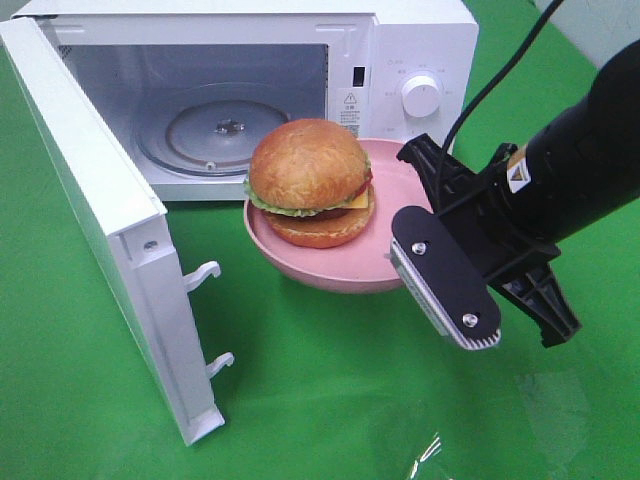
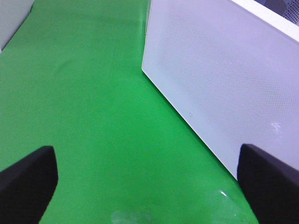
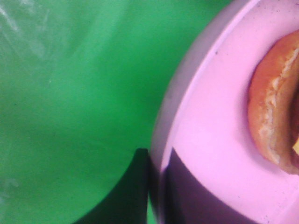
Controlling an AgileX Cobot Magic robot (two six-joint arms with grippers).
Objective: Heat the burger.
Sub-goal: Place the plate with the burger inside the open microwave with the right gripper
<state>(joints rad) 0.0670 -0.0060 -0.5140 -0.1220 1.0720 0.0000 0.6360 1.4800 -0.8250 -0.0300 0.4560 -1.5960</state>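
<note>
Step in hand: get the load into the oven. The glossy golden-brown domed burger (image 1: 310, 180) w/ green lettuce, yellow cheese & dark patty sits on the round pink plate (image 1: 320, 278). It's just in front of the cavity of the boxy white microwave (image 1: 410, 45), not inside yet.

The right pincer (image 1: 400, 245) is clamped on the plate's rim, one finger inside & one outside (right wrist view shows this best). The plate looks to be off the green-cloth desk (image 1: 330, 400), tho I can't be sure from these views. The left pincer (image 2: 149, 186) hangs w/ jaws wide apart, holding nothing. It's near the outer face of the white hinged door (image 1: 95, 200), which stands wide open.

To do it well:
- Keep the plate level. The grip is on one edge only & the burger sits toward the far side, so the weight prob. wants to tip it.
- Go slow, straight thru the opening, clear the sill, stay off the door.
- Aim the plate's centre over the round glass turntable (image 1: 225, 130) & lower till it rests.
- Only then let go & back out straight.

Closing the door is prob. the left arm's job after.
</note>
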